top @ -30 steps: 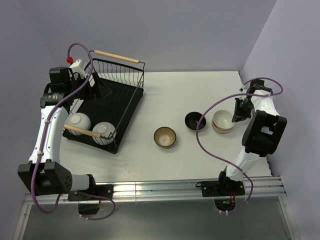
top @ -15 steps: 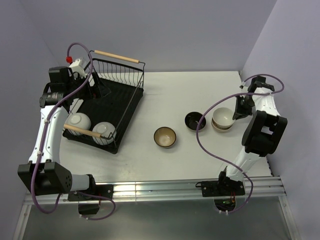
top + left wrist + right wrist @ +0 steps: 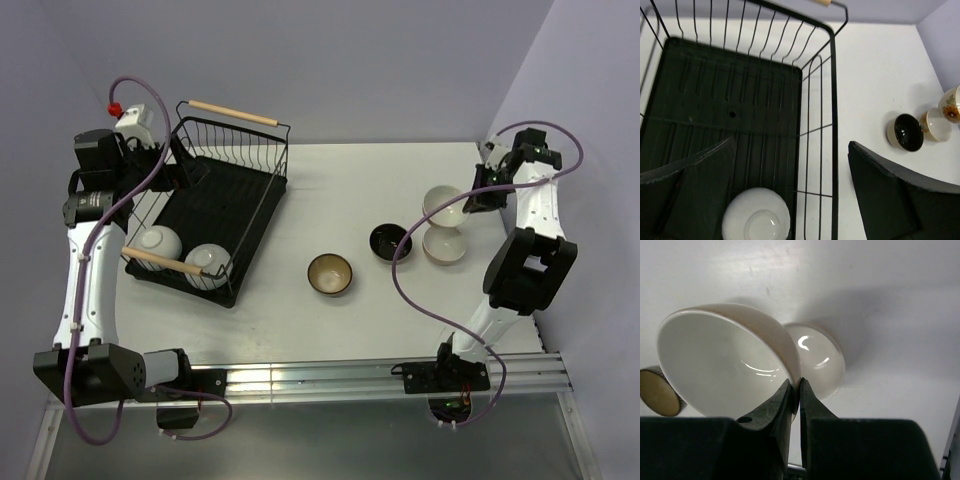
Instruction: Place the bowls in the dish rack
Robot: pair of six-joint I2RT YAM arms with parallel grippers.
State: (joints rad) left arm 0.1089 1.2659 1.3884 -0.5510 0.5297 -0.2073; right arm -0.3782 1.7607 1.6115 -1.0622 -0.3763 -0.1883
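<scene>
While aloft, bowl (image 3: 725,365) between fingers (image 3: 772,412)

Glossy ceramic bowl (image 3: 715,360) — matt wire dish rack (image 3: 220,195).

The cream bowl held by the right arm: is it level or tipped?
Tipped. The cream bowl hangs slanted from its rim, pinched by the right fingers.

Bright even light, soft shadows, glints on the cream bowl (image 3: 725,365).
</scene>
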